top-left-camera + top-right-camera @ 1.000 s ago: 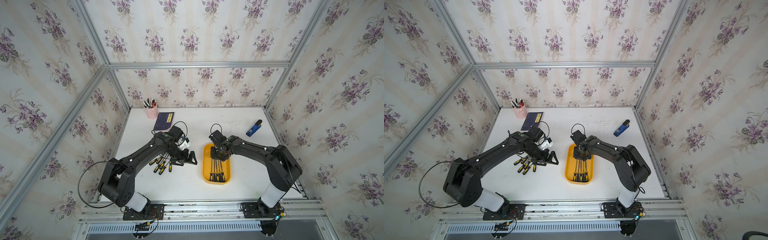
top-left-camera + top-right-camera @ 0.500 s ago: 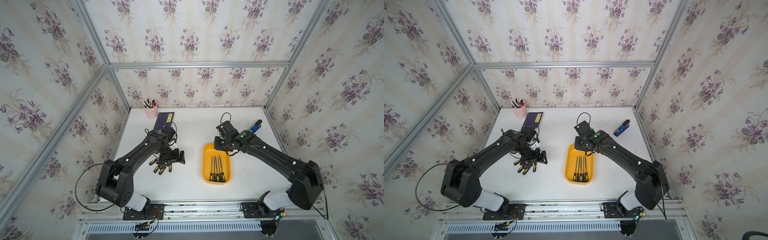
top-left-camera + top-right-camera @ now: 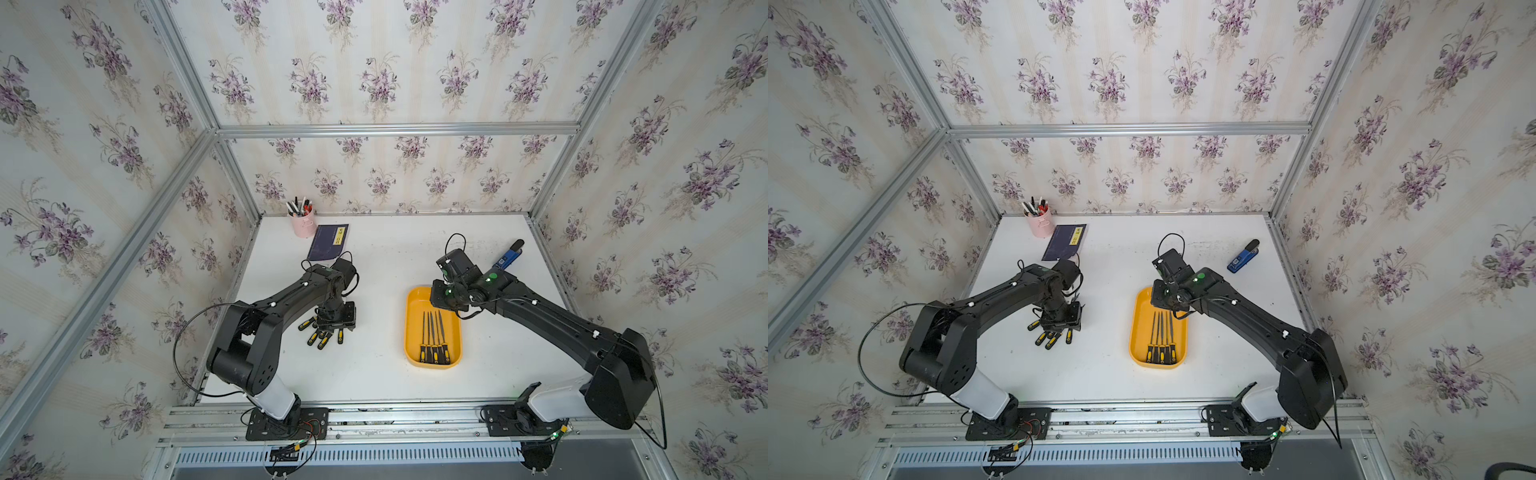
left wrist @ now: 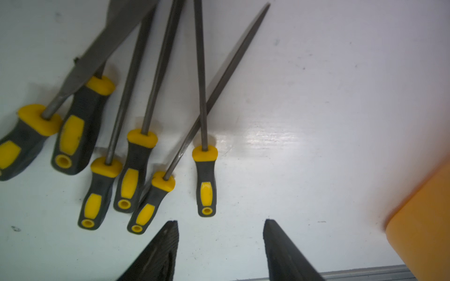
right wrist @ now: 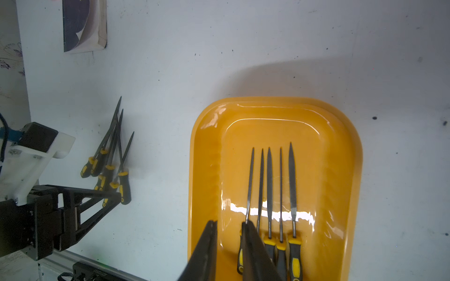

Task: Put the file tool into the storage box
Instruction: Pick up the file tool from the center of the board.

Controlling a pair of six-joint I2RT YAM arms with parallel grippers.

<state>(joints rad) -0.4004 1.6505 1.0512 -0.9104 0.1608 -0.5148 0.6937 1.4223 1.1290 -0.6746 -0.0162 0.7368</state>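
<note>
The left gripper (image 4: 219,225), jaws part-open and empty, hovers by the loose files (image 4: 132,175), presumably to take one; the right gripper (image 5: 229,225), narrow and empty, hangs above the storage box (image 5: 202,158).

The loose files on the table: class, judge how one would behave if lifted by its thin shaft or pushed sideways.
Probably stiff: the files keep straight shafts even where they cross. Likely handle-heavy, as each black-and-yellow handle is much thicker than its shaft, so one may tip handle-down. A push would probably drag overlapping neighbours.
</note>
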